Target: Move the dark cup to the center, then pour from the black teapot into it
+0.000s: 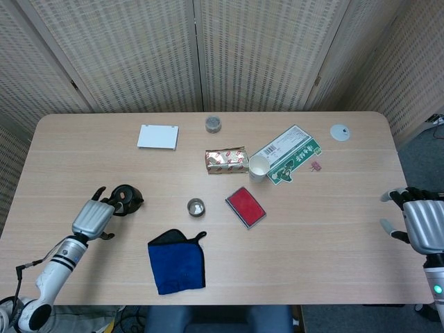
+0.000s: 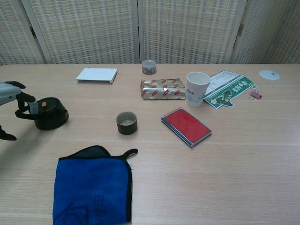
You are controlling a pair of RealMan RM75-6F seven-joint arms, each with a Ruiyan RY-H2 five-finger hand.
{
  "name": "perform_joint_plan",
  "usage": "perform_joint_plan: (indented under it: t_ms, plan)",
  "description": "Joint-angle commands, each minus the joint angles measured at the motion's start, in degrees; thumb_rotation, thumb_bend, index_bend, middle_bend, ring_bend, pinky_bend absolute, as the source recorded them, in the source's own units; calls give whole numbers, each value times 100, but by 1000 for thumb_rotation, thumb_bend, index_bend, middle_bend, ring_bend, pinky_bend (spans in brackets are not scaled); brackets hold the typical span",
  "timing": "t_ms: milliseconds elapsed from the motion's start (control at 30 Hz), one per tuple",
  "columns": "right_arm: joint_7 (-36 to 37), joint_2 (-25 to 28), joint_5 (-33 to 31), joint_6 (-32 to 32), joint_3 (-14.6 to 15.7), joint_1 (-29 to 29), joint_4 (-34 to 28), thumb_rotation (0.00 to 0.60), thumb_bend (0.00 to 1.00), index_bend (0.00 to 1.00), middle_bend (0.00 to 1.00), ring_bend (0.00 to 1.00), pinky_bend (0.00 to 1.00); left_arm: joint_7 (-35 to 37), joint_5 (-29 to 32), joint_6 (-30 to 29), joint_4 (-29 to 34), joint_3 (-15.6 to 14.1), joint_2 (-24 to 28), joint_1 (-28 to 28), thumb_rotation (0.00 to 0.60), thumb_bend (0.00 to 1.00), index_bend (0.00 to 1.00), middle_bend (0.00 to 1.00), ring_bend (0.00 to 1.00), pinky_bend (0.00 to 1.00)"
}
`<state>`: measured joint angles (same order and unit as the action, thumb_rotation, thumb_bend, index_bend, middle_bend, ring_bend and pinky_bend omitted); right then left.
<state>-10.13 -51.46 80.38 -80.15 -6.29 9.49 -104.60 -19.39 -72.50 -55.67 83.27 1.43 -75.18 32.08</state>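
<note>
Now black teapot (image 1: 125, 199) just beside left hand (image 1: 93, 216), fingers around its handle, grip not clear.

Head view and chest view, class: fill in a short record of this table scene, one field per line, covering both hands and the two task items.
dark cup: upright near the table's middle, untouched
black teapot: upright at the left side, lid on
left hand: at the teapot's handle, fingers around it; grip not clear
right hand: far right, fingers apart, holding nothing
blue cloth: flat at the near edge
red case: right of the cup
</note>
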Motion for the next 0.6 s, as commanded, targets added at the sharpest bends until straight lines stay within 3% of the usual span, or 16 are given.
perform_joint_plan:
  t_ms: [33,600]
  plan:
    - [6,2,-4,3,2,-3,3,600,193,437,401,324,375,-16,10,18,-4,-2,-18,7,600,94,399,348,346,0]
    - [35,-20,-30,20,-2,-9,32,600,192,437,401,324,375,-188,124,119,9,-62,-77,3,600,95,445,395,387,0]
